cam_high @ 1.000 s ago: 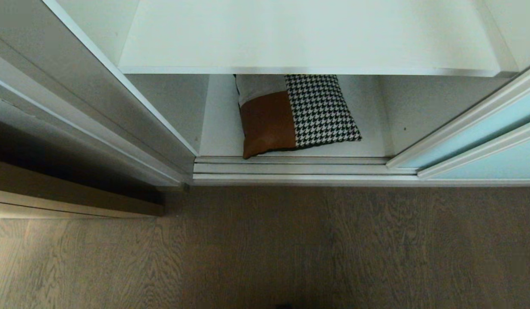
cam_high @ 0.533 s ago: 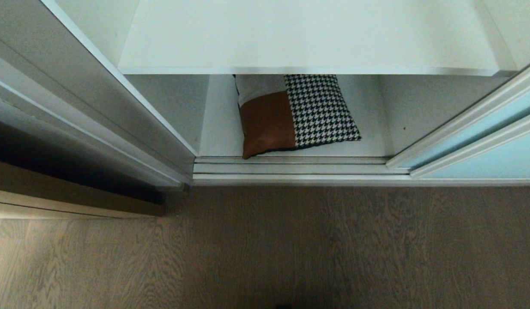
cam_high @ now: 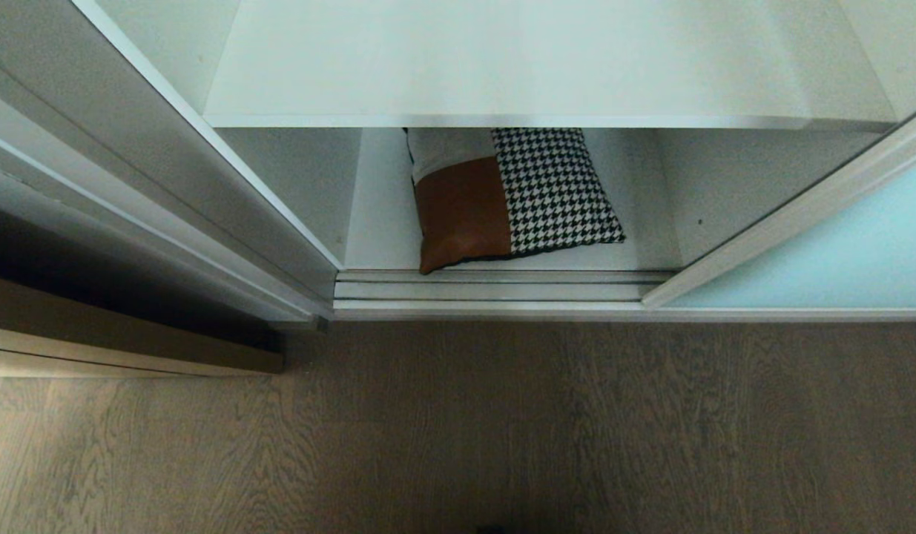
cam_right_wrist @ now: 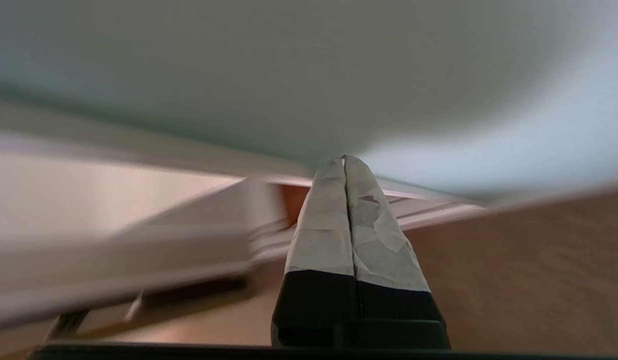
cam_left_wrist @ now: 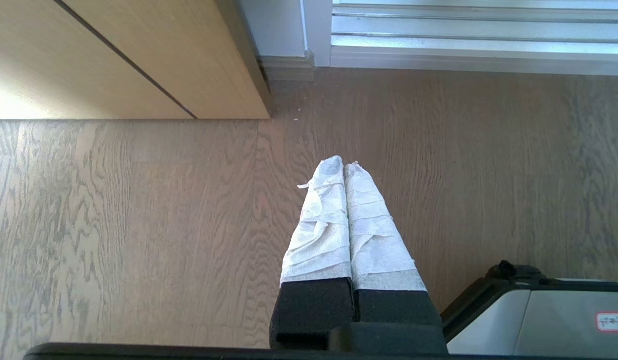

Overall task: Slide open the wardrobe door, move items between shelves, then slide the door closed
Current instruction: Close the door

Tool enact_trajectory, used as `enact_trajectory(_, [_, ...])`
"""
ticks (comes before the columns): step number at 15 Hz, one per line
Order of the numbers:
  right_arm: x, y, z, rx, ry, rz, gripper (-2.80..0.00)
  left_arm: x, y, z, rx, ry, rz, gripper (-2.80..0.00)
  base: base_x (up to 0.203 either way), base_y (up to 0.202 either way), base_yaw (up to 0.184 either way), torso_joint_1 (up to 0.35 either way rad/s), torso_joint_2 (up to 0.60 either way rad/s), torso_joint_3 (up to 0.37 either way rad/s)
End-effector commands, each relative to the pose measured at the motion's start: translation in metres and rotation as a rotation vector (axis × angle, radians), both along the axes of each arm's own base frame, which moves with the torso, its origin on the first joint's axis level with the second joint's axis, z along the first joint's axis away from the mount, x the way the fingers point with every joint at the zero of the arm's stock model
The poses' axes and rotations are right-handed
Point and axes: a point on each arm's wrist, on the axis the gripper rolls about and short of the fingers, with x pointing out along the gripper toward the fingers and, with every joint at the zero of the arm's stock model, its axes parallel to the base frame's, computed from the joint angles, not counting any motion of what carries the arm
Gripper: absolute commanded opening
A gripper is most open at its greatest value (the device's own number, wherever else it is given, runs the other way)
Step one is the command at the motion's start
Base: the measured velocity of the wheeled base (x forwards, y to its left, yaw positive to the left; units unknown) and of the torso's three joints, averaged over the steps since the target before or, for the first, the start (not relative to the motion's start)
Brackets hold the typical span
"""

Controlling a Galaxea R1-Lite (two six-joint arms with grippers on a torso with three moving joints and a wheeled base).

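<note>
Sliding wardrobe door (cam_high: 821, 252), frosted aqua glass in a pale frame, stands partway across the opening on the right; the left part of the wardrobe is open to view. Judged late in the task: the cushion (cam_high: 509, 196) lies flat on the lower shelf (cam_high: 376, 222), near the front edge, its rear tucked under the upper shelf (cam_high: 532, 59), which is bare. What appears left is closing the door fully along the floor track (cam_high: 487, 291).

Right end effector (cam_right_wrist: 345, 159): taped fingers pressed together, nothing between them, tip close against the frosted glass panel; whether it touches cannot be told through the blur. Not seen from the head view.

Left end effector (cam_left_wrist: 345, 165): fingers together, empty, hanging idle over the floor, well away from the wardrobe.

Surroundings: grey-brown wood-grain floor (cam_high: 458, 430) runs up to the track. A tan wooden door (cam_left_wrist: 113, 55) stands to the left of the wardrobe. White wardrobe interior, smooth boards.
</note>
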Motion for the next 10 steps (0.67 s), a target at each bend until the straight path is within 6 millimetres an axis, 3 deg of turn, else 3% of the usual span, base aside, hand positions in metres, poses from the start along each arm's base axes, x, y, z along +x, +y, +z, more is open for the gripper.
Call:
enact_trajectory(1, [-0.033,0.038,-0.003,-0.052,-0.040,0.182,-2.80,0.000,0.000,0.000,0.000,0.001,0.000,-2.80,0.000,0.000,0.000,0.000,0.00,0.000])
enact_trajectory(3, [-0.049,0.051,-0.009,-0.092,-0.043,0.313,-2.80,0.000,0.000,0.000,0.000,0.002,0.000,-2.80,0.000,0.000,0.000,0.000,0.00,0.000])
enact_trajectory(6, [-0.051,0.053,-0.014,-0.085,-0.035,0.305,-2.80,0.000,0.000,0.000,0.000,0.001,0.000,-2.80,0.000,0.000,0.000,0.000,0.00,0.000])
enact_trajectory(8, [-0.051,0.052,-0.017,-0.079,-0.033,0.239,-2.80,0.000,0.000,0.000,0.000,0.001,0.000,-2.80,0.000,0.000,0.000,0.000,0.00,0.000])
enact_trajectory(10, [-0.045,0.043,-0.016,-0.069,-0.037,0.024,-2.80,0.000,0.000,0.000,0.000,0.002,0.000,-2.80,0.000,0.000,0.000,0.000,0.00,0.000])
